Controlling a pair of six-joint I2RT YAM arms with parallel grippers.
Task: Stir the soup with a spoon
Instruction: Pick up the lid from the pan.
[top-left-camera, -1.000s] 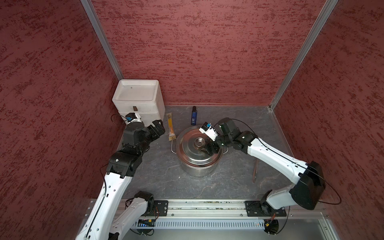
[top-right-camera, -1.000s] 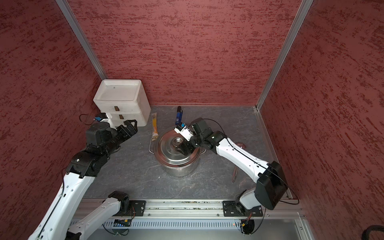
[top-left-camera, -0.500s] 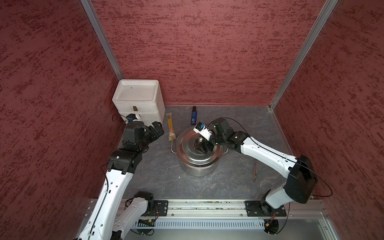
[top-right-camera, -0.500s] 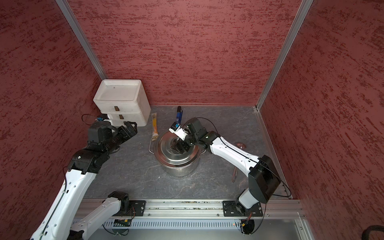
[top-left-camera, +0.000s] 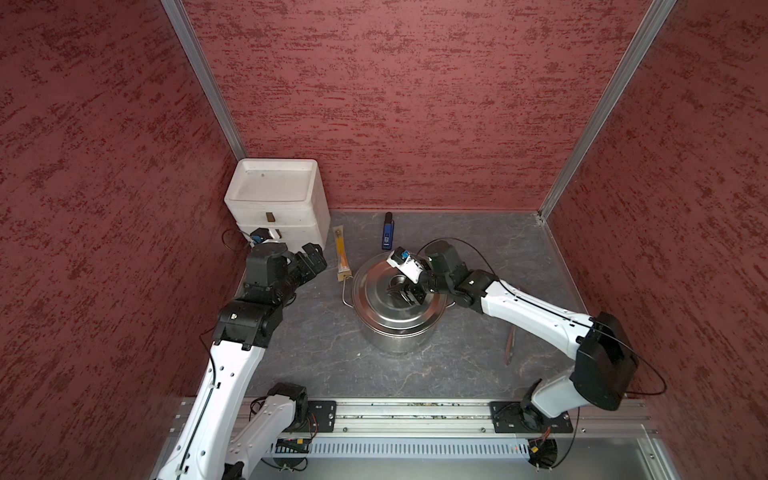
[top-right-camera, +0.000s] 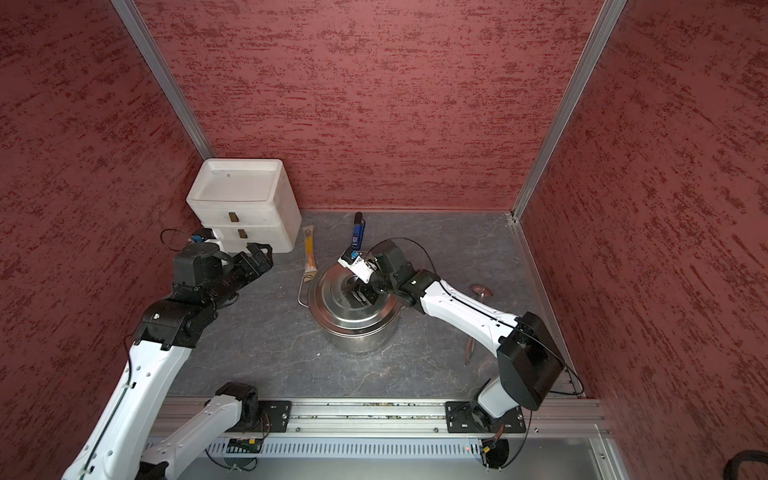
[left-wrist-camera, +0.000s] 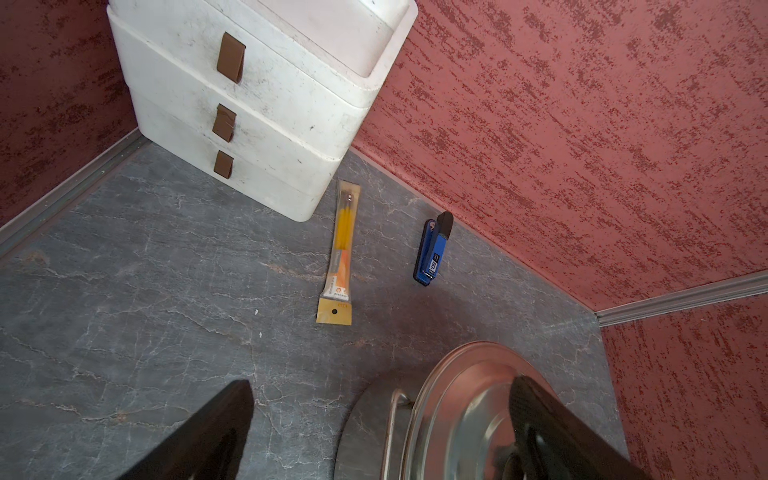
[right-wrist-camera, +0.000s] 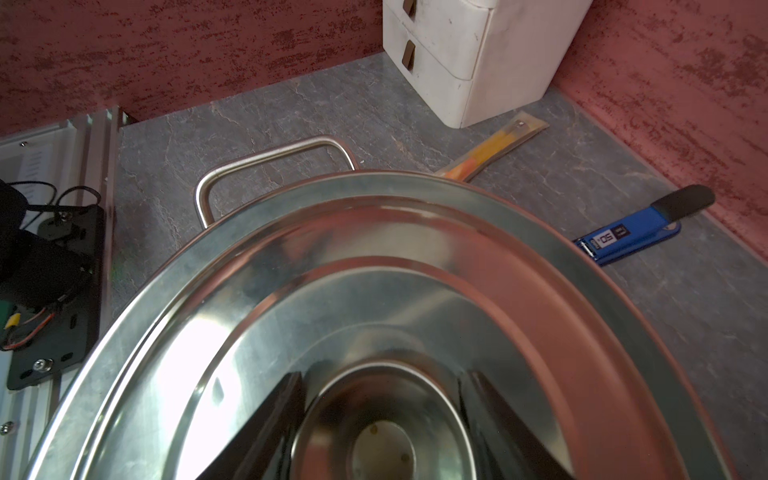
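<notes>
Grey marbled tabletop (top-left-camera: 316, 345) inside red textured walls (top-left-camera: 415, 104) carries a large shiny steel stockpot (top-left-camera: 395, 347) at centre, covered by a flat round steel lid (top-left-camera: 374, 303). The right gripper (top-left-camera: 405, 294) is low over the lid, black fingers (right-wrist-camera: 270, 415) flanking the centre knob (right-wrist-camera: 382, 444); whether they pinch it I cannot tell. The left gripper (top-left-camera: 316, 259) hovers at the pot's 10 o'clock, jaws spread wide, empty. A long slim metal ladle (top-left-camera: 510, 347) lies on the tabletop at 3 o'clock, untouched. A narrow orange-yellow packaged stick (top-left-camera: 340, 253) lies at 11 o'clock, a small blue and black gadget (top-left-camera: 387, 232) at 12.
</notes>
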